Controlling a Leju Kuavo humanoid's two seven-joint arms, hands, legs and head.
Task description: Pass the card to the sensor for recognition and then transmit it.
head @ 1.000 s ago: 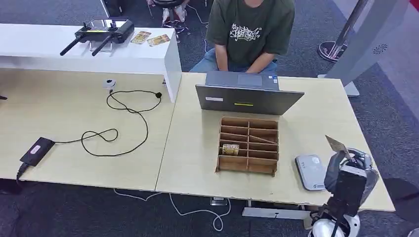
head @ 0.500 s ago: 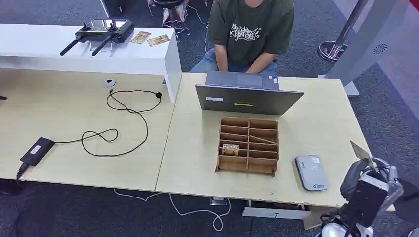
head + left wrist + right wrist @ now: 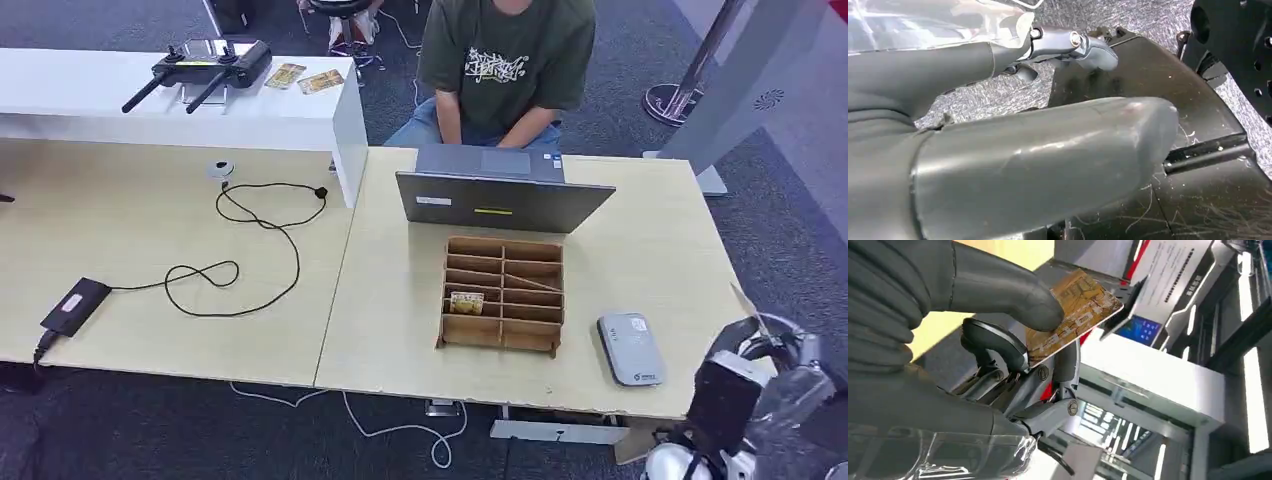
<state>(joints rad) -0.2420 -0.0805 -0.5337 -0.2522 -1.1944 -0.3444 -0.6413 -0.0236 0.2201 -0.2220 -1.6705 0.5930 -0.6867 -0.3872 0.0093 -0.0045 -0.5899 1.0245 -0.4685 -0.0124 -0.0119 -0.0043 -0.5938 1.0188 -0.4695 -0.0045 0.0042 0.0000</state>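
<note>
Firmly between right hand thumb and fingers, flat glossy brown card; left hand grasp unclear.

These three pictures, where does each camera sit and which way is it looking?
Head view: high on the robot, looking forward and down at the table, the grey sensor and a seated person; the right robot hand shows blurred.
Left wrist view: behind the left robot hand, facing carpet.
Right wrist view: behind the right robot hand, tilted up toward a kiosk.
Shared: head and right wrist views both show the right robot hand pinching the card.
</note>
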